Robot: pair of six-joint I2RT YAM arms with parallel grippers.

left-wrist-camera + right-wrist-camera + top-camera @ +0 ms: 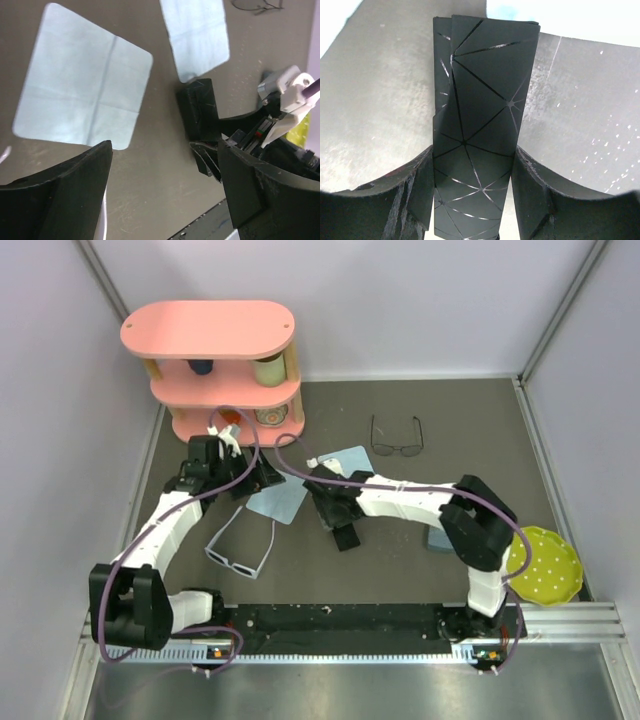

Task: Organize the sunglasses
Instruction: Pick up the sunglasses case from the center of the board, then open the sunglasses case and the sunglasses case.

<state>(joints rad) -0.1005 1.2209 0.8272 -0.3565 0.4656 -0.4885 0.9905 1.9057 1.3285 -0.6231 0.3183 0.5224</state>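
The white-framed sunglasses (240, 556) lie open on the table at the front left, near my left arm. The thin wire-framed sunglasses (397, 446) lie at the back centre; their edge shows at the top of the left wrist view (255, 5). My left gripper (258, 476) is open and empty above a light blue cloth (280, 502), with bare table between its fingers (165, 200). My right gripper (336, 512) is shut on a black case with a geometric line pattern (480, 100), its fingers pressed on both long sides (472, 190). The case also shows in the left wrist view (200, 112).
A second light blue cloth (346, 462) lies behind the right gripper. A pink three-tier shelf (225, 370) stands at the back left. A grey-blue case (438, 539) lies mostly under the right arm. A yellow-green plate (545, 565) sits at the right edge.
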